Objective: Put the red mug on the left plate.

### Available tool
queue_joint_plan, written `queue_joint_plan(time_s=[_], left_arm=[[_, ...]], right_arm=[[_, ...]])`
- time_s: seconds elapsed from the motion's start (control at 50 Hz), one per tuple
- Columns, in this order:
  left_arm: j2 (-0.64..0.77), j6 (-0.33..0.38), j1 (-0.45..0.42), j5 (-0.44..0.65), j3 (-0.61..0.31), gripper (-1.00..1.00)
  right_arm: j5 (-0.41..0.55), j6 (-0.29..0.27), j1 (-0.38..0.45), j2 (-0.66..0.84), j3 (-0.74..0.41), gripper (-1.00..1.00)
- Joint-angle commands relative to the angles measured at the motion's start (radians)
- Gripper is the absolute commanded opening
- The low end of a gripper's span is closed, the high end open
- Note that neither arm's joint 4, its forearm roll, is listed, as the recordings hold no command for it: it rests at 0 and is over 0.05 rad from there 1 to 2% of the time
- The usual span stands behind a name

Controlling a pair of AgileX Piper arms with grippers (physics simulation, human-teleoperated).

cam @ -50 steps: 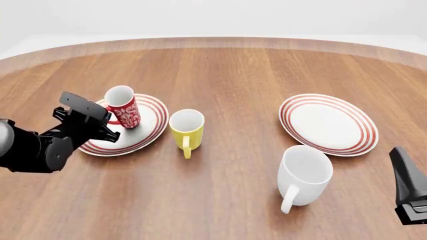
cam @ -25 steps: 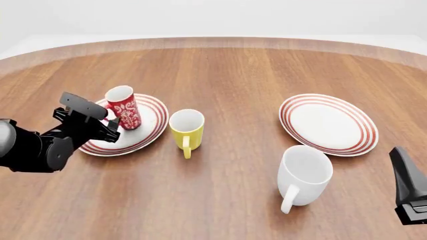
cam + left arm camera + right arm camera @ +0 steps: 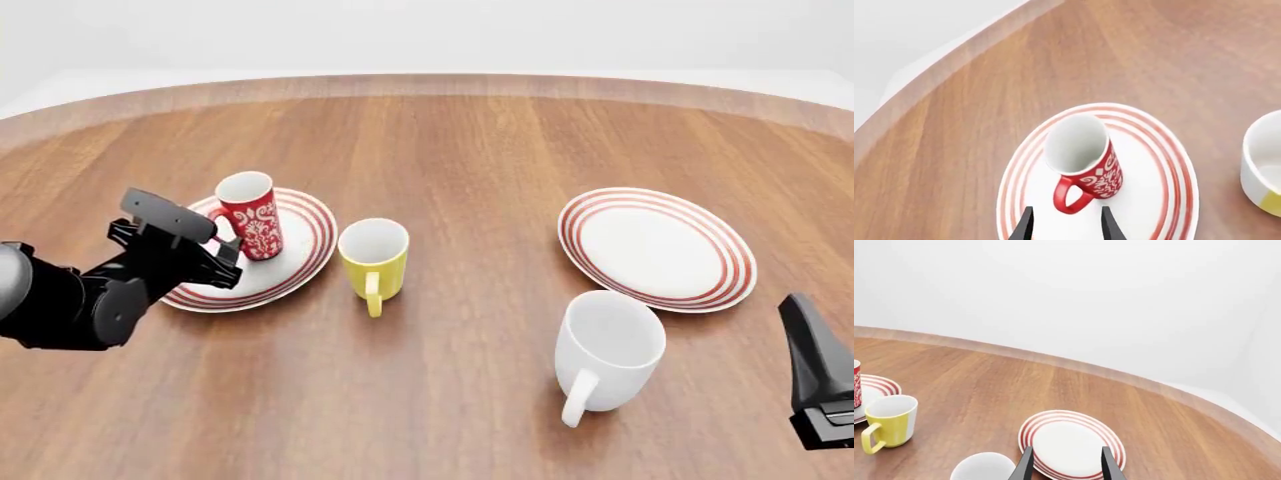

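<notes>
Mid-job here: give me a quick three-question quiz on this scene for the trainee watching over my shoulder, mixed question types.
1. True or false: the tall red floral mug stands upright on the left red-ringed white plate.
2. Multiple choice: which mug stands nearest the right red-ringed white plate? A) the plain yellow mug B) the large plain white mug C) the red floral mug
3. Fill in: the left gripper has its fingers ____, apart from the red mug's handle.

Key: 1 true. 2 B. 3 open.
</notes>
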Motion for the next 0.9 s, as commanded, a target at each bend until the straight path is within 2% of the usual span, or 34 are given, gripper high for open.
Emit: queue_joint_plan(time_s=[0.02,0.46,0.9], left_arm=[[-0.042,-0.009,-0.014,-0.001,0.031,1.0],[-0.053,-0.011,-0.078,-0.092,0.124,1.0],[-0.05,-0.022,-0.109,-0.139,0.165,1.0]], right_arm=[[0.0,0.0,0.0,0.0,0.0,1.0],[0.0,0.0,0.0,0.0,0.0,1.0],[0.0,0.0,0.0,0.0,0.0,1.0]])
